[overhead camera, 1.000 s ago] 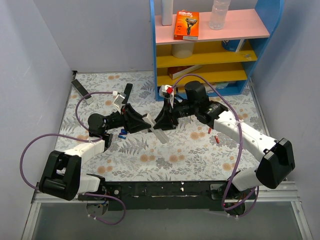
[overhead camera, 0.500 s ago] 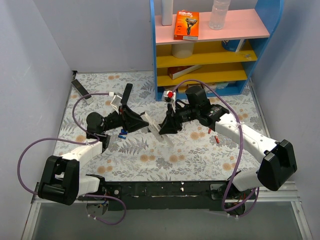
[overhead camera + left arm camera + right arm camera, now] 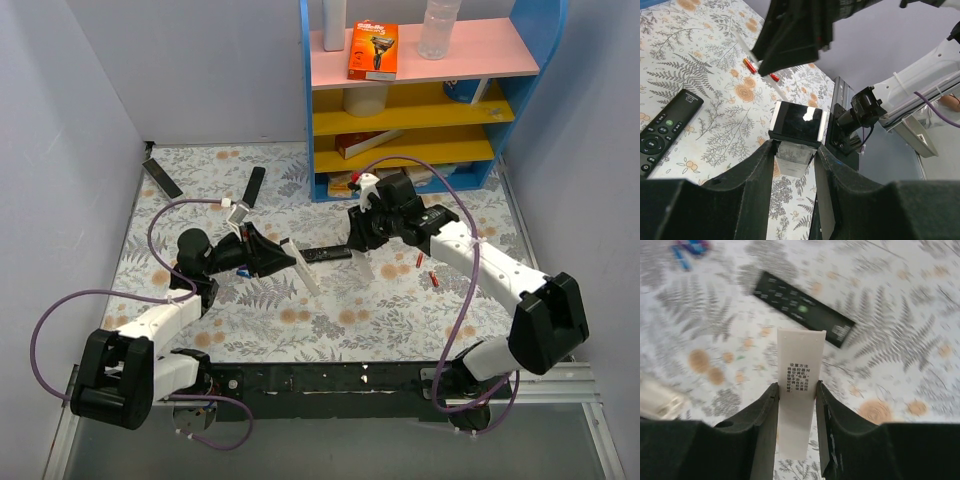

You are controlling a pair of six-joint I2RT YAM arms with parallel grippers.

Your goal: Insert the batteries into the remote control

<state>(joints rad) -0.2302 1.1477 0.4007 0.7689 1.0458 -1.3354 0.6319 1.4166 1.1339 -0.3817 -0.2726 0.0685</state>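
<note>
RISK: both your hands are full while the two tiny red cylindrical batteries (image 3: 749, 65) lie loose on the floral table (image 3: 330, 320), near right; setting something down could send them rolling | LEFT: left gripper (image 3: 795, 150) raised, reaching right, fingers clamped on the slim white bar-shaped remote (image 3: 306, 277) | RIGHT: right gripper (image 3: 796, 390) farther, pointing down, fingers pinching the flat white plastic back cover (image 3: 801, 365) above a black button remote (image 3: 326, 253).
</note>
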